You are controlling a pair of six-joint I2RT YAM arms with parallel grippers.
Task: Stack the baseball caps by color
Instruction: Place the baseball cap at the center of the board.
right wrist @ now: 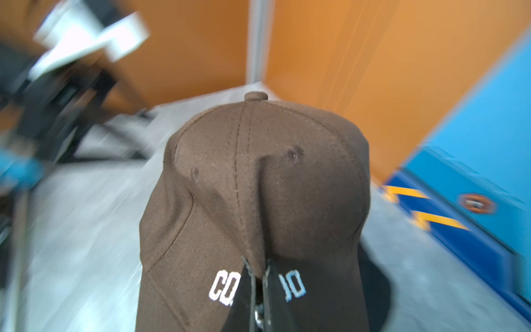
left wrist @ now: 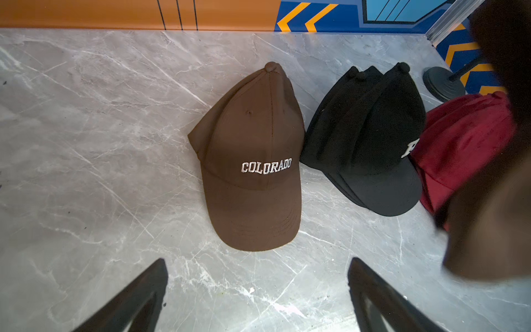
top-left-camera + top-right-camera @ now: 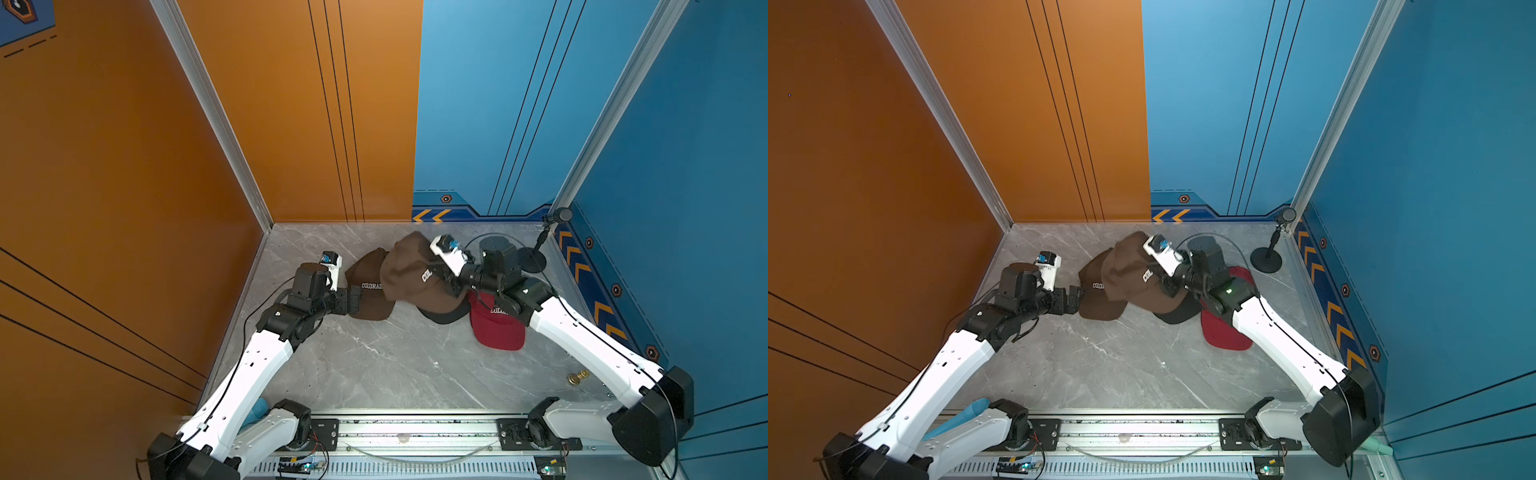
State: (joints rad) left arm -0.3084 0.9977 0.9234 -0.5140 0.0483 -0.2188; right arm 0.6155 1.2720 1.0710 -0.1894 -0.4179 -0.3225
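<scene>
Your R gripper is pinched tight on the front panel of a brown cap. The jaws bite a fold right thru the white lettering, so it's split either side of them. That cap is held up off the table, toward the far edge. In both top views it covers most of the black caps and overlaps the crown of the 2nd brown cap.

Your L gripper is spread wide w/ nothing in it, low over the table, fingertips just short of that 2nd cap's brim. The 2nd brown cap lies flat, COLORADO up, brim toward the near edge. The black caps sit nested just beside it, 3 top buttons showing. The red caps come next on the R side, overlapping the black pile's edge. The mic stand sits in the far R corner.
</scene>
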